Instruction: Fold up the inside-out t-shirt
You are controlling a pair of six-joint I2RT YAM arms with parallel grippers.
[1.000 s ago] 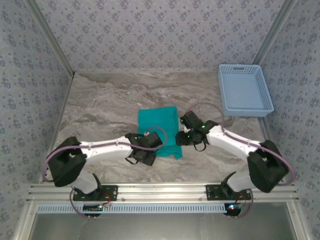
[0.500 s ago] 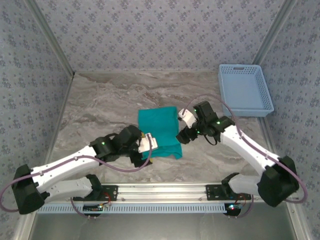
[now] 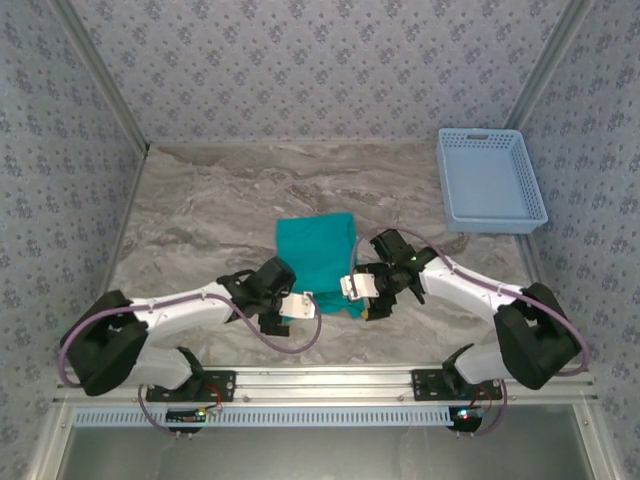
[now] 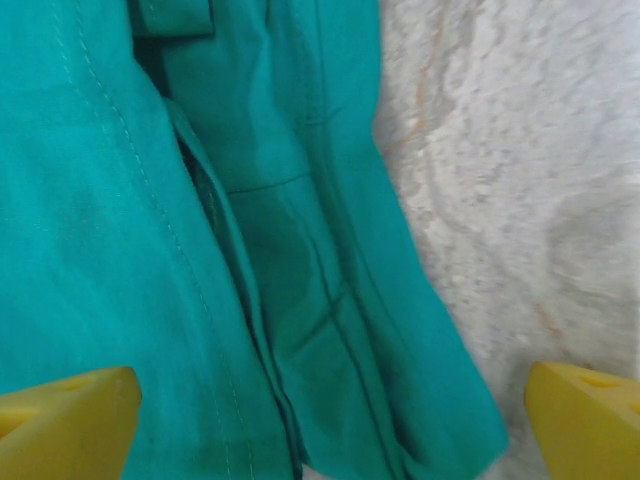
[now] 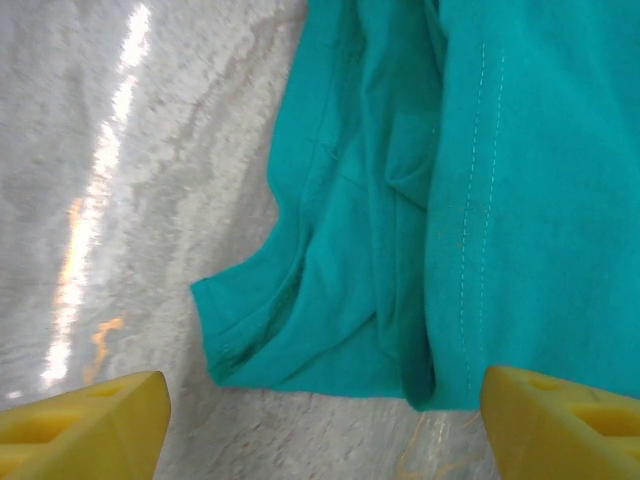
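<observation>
1. The inside-out t-shirt (image 3: 315, 248) is lying folded into a compact teal rectangle near the middle of the marble-patterned table (image 3: 200, 215), and its near edge is being flanked by both arms.
2. The left gripper (image 3: 300, 305) is being held wide open at the shirt's near left corner. In the left wrist view its yellow fingertips (image 4: 65, 420) are being kept far apart, with layered hems and stitched seams lying between them and one tip hanging over bare table.
3. The right gripper (image 3: 365, 300) is likewise being held wide open at the near right corner. In the right wrist view a loose hemmed flap is being framed between its yellow fingertips (image 5: 85, 420), and nothing is being gripped.
4. Whether any fingertip is touching the cloth cannot be told.
5. A light blue basket (image 3: 444, 185) is standing at the far right of the table, well apart from the shirt and the arms.
6. The table is being enclosed by patterned walls (image 3: 320, 70).
</observation>
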